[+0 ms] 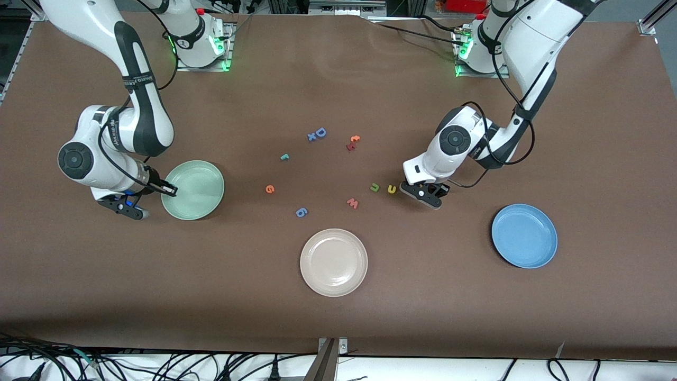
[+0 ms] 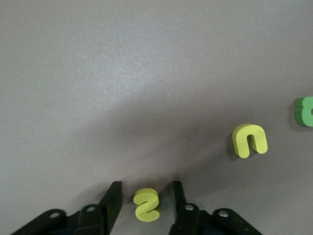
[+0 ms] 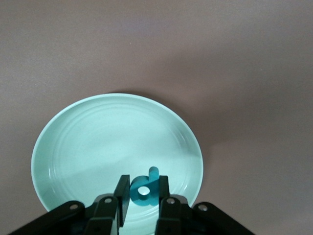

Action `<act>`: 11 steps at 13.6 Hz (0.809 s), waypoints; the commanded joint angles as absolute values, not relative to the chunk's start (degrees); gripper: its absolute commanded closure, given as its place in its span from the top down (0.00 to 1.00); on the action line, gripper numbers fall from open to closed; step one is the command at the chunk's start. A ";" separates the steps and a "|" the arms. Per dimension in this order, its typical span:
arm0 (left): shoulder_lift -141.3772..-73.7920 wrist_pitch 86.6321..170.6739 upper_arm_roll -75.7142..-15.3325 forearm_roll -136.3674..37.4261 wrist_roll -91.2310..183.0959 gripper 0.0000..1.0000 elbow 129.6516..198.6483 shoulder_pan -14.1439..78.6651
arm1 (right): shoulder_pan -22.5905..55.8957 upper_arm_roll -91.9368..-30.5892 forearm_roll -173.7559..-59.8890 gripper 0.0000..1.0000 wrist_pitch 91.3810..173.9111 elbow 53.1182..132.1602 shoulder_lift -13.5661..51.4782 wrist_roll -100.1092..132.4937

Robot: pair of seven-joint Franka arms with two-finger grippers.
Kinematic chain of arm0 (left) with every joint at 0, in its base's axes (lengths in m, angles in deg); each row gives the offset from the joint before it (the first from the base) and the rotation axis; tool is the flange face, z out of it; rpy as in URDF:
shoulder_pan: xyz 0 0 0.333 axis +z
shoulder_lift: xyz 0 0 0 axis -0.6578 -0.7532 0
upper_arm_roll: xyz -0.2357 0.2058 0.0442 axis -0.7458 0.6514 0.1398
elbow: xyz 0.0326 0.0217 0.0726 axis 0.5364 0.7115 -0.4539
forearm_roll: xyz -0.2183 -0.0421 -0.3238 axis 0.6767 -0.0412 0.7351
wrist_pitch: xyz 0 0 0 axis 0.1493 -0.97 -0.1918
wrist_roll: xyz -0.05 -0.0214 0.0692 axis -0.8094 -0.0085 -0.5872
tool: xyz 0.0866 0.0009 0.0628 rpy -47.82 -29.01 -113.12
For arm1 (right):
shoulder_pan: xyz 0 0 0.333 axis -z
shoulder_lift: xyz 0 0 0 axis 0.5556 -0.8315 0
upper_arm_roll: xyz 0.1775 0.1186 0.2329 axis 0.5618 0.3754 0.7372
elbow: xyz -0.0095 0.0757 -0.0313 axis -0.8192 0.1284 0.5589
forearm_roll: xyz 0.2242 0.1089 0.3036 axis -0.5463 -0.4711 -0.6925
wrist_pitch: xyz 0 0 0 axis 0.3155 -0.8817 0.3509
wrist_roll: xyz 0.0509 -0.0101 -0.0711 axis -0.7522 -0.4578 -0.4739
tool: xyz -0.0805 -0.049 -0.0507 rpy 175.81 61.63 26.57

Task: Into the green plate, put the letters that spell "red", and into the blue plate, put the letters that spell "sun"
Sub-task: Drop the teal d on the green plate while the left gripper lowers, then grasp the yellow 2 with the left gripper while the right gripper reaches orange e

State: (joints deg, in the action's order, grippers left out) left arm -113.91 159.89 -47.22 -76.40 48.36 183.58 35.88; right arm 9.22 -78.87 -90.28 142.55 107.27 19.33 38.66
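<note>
Foam sits in one grip: the right gripper [image 3: 143,190] pinches the teal d [image 3: 145,185] over the green plate [image 3: 98,147], which lies at nine o'clock on the table, reading twelve toward the bases. The left gripper [image 2: 145,195] is down at the table, its jaws spread just wider than the yellow s [image 2: 145,204], with the yellow arch [image 2: 250,140] and green arch [image 2: 305,111] at its nine o'clock. Judging by this, no letter has landed: the blue plate [image 1: 523,235] at four o'clock is bare, and the teal r [image 1: 285,156] and orange e [image 1: 270,189] wait at the green plate's two and three o'clock.
</note>
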 commanded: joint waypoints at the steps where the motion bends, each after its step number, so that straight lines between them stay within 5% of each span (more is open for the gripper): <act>1: -114.48 159.94 -47.32 -78.50 49.77 0.46 183.35 36.12 | 9.23 -78.93 -91.67 0.29 143.15 107.96 19.74 37.22; 2: -114.40 159.94 -47.32 -78.50 49.76 0.45 183.44 36.13 | 9.23 -78.93 -91.67 0.32 143.06 107.96 19.74 37.31; 4: -114.39 160.02 -47.32 -78.50 49.68 0.45 183.70 36.21 | 9.23 -78.84 -91.67 0.97 142.80 107.87 20.09 38.09; 11: -114.22 159.76 -47.41 -78.59 48.80 0.40 184.41 37.00 | 8.00 -71.57 -91.67 0.98 141.30 106.74 22.82 55.46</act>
State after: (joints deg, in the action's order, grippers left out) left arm -113.84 159.85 -47.26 -76.40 48.34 183.63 36.13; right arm 8.31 -74.47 -90.95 142.16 106.86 20.85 49.46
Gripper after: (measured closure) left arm 0.573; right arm 0.013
